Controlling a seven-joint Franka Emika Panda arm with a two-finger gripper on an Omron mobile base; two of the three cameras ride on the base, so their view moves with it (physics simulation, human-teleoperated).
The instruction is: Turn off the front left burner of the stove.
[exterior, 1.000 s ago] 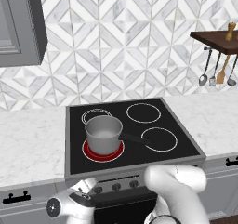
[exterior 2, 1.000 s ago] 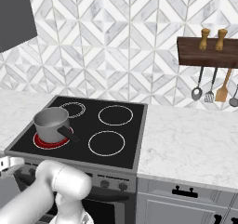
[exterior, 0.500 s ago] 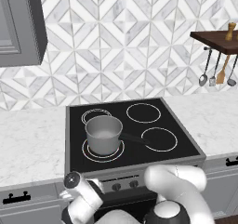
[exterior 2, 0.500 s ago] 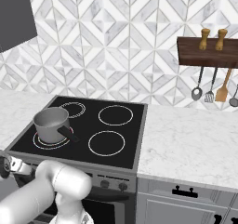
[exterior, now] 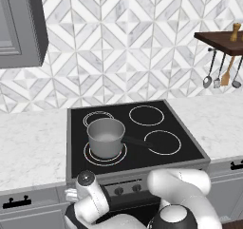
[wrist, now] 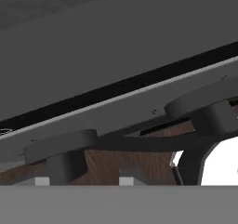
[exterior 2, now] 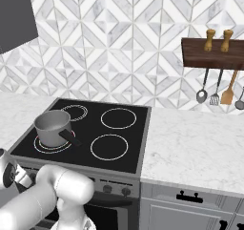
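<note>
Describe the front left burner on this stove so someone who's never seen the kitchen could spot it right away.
Find the stove, a black glass cooktop set into the white marble counter. The front left burner is the ring zone nearest the knob panel on the left. Unlike the others, it has a steel saucepan on it.

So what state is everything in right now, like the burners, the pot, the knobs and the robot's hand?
front left burner: rings white, no red glow.
Other three burners: white rings, not glowing.
saucepan: upright on the front left burner, handle pointing right.
stove knobs: seen close up from the hand; positions unreadable.
gripper: open or shut, cannot tell.
</note>
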